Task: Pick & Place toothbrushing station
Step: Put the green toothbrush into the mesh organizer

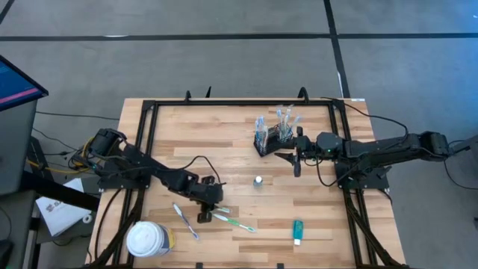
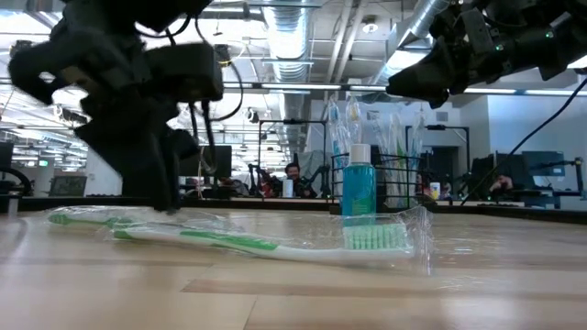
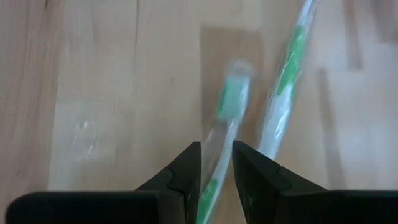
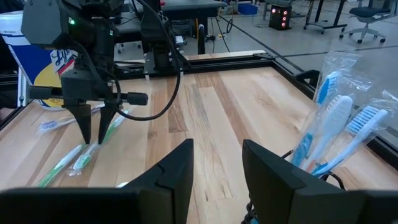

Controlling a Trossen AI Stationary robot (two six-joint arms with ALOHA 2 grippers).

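- I see the black wire-mesh caddy [image 1: 272, 138] standing upright on the wooden surface [image 1: 224, 134], toward the far side and right of centre, with several wrapped toothbrushes [image 4: 336, 127] standing in it.
- Two green toothbrushes in clear wrap lie near the front of the surface; one runs between the fingers of the left gripper [image 1: 205, 214], and the other green toothbrush [image 1: 237, 222] lies just beside it.
- My left gripper points down at the surface, its fingers narrowly parted with the wrapped handle between them; the wrist view shows them close on both sides of it.
- A blue-handled toothbrush [image 1: 185, 221] lies left of the green pair.
- The teal tube [image 1: 297, 231] lies flat near the front right, well apart from the caddy.
- A small bottle [image 1: 258, 181] stands mid-surface.
- My right gripper [image 1: 295, 155] hovers just beside the caddy, fingers apart, holding nothing.
- A white-lidded round tub [image 1: 147, 239] sits at the front left corner.
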